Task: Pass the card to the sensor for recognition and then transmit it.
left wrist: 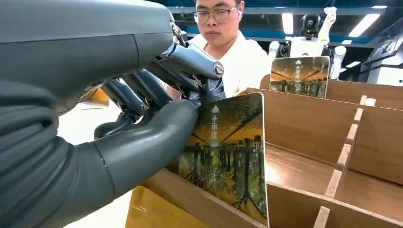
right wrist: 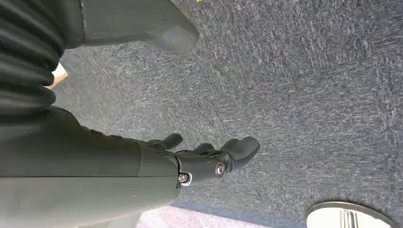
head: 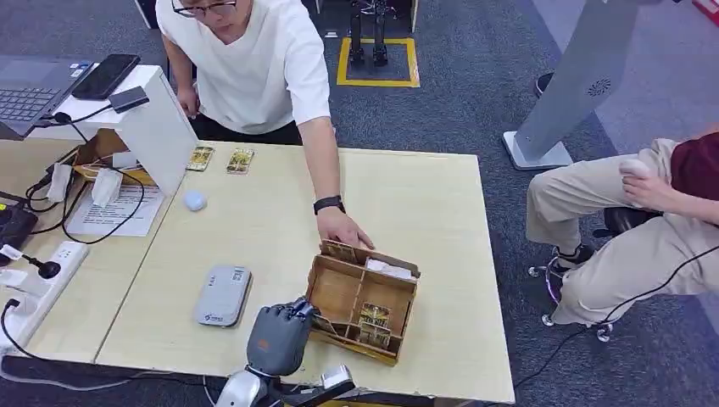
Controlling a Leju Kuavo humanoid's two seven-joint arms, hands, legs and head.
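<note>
Pinching an upright card [left wrist: 228, 156] at the box [head: 339, 292] wall, the left robot hand [head: 280, 335] readies a lift; a person's hand [head: 343, 227] steadies the box; the right robot hand [right wrist: 209, 159] hangs empty, fingers loosely apart.

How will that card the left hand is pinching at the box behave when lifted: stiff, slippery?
The card likely stays stiff: it stands flat and unbent in the left hand. Its glossy printed face suggests it may slip. Being thin, it is probably light, and the box wall could snag it.

Two people [head: 254, 68], one cardboard box [head: 360, 301], one grey sensor [head: 222, 295], and two cards [head: 220, 159] at the table's [head: 424, 195] far edge.
</note>
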